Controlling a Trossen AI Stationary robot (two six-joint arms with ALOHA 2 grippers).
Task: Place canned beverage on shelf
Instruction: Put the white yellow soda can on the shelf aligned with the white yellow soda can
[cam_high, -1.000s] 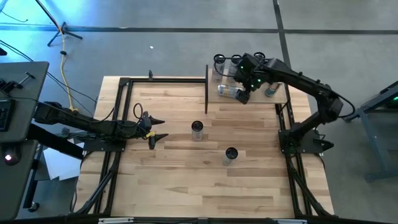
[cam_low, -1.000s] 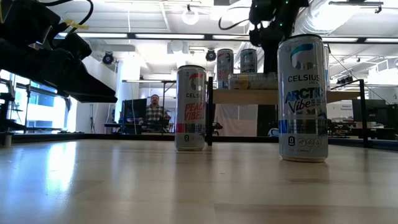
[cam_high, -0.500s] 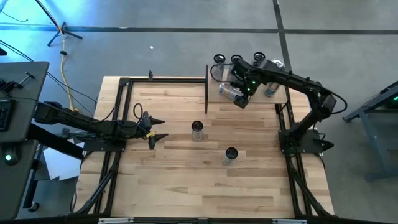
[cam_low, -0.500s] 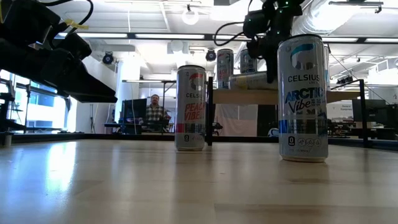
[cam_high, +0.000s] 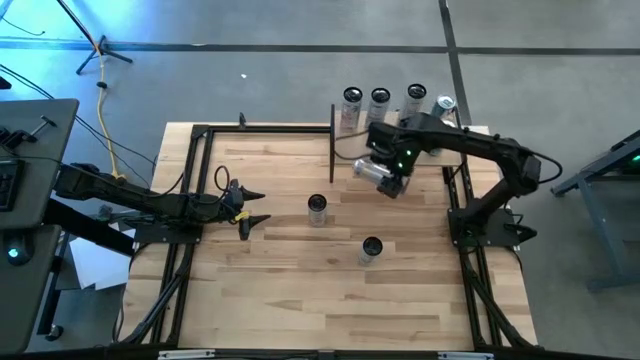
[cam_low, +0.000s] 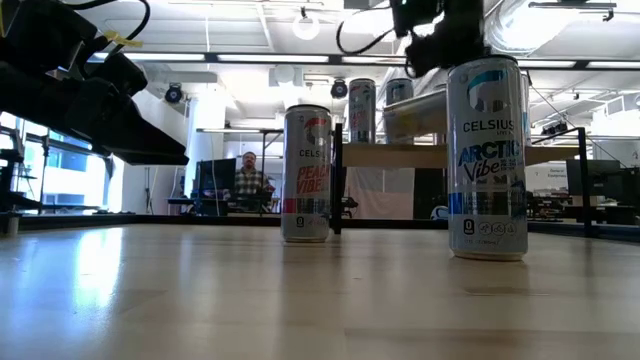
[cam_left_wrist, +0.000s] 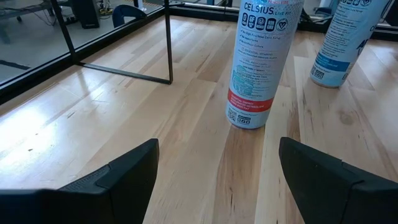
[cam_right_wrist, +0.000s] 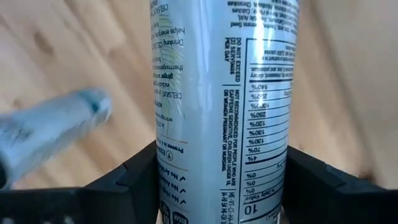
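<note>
My right gripper (cam_high: 393, 178) points down by the near edge of the light-wood shelf (cam_high: 348, 135) and is shut on a silver can (cam_high: 372, 172) that lies on its side. In the low view this can (cam_low: 412, 118) hangs just above the shelf board (cam_low: 390, 155). The right wrist view shows the can (cam_right_wrist: 217, 93) filling the gap between the two dark fingers. My left gripper (cam_high: 246, 206) waits open, low over the table's left side. It faces an upright can (cam_left_wrist: 261, 62) and touches nothing. My right gripper pinches the can's round side (cam_right_wrist: 168, 168) between its two fingers (cam_right_wrist: 124, 180), toward the end nearer the table's right edge. The fingers come from above and lie across the can. The can lies about level and is lifted clear of the shelf and the table.
Several cans (cam_high: 379, 98) stand along the shelf's far edge. Two upright cans (cam_high: 317, 205) (cam_high: 371, 247) stand mid-table. A black post (cam_high: 332, 140) rises at the shelf's left end, and black frame rails (cam_high: 190, 170) run along the table's edges. A person (cam_low: 248, 180) sits far behind.
My right gripper has moved from over the shelf toward the table's near edge and tipped to point more steeply down. The lying can has come with it, off the shelf board and out past its near edge, staying on its side.
</note>
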